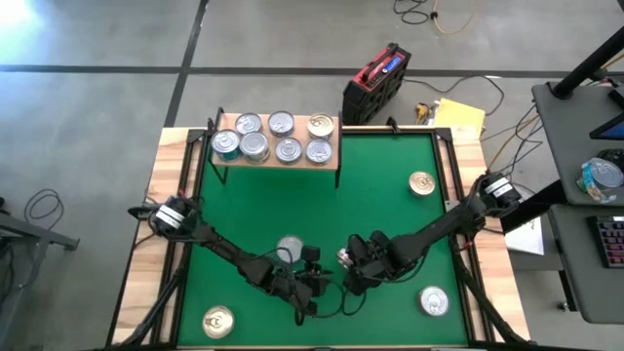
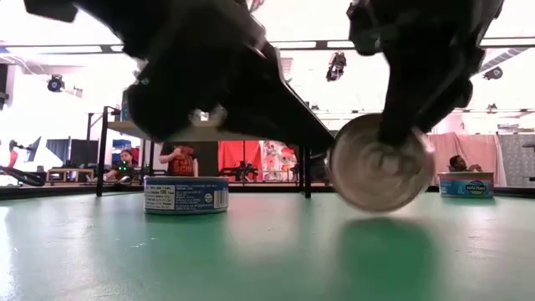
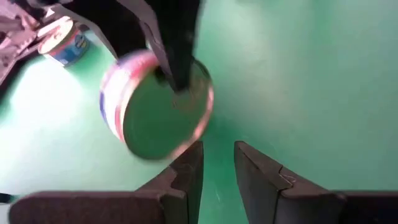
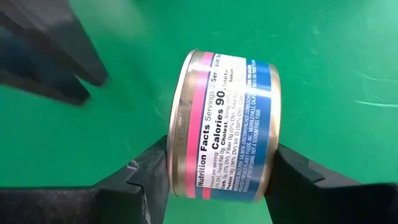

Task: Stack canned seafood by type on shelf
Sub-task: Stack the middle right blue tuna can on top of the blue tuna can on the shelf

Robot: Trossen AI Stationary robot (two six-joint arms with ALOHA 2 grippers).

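A: Shelf (image 1: 330,156), upper centre, carries seven tins (image 1: 280,137). Right gripper (image 4: 214,171) clamps one tin (image 4: 227,124) on edge, lower centre.

B: Left gripper (image 3: 217,168) parted, empty. Four tins (image 1: 422,183) remain on mat (image 1: 380,210).

**Around the work area**

Green mat (image 1: 322,205) laid on pale wooden tabletop (image 1: 164,205). Beyond far edge, on grey floor (image 1: 97,97), red and black case (image 1: 376,83) standing upright; beside it, yellow paper (image 1: 460,115) and loose cables (image 1: 439,15). At right, grey desk (image 1: 575,146) with keyboard (image 1: 612,239). In low view, people (image 2: 177,159) far behind table.
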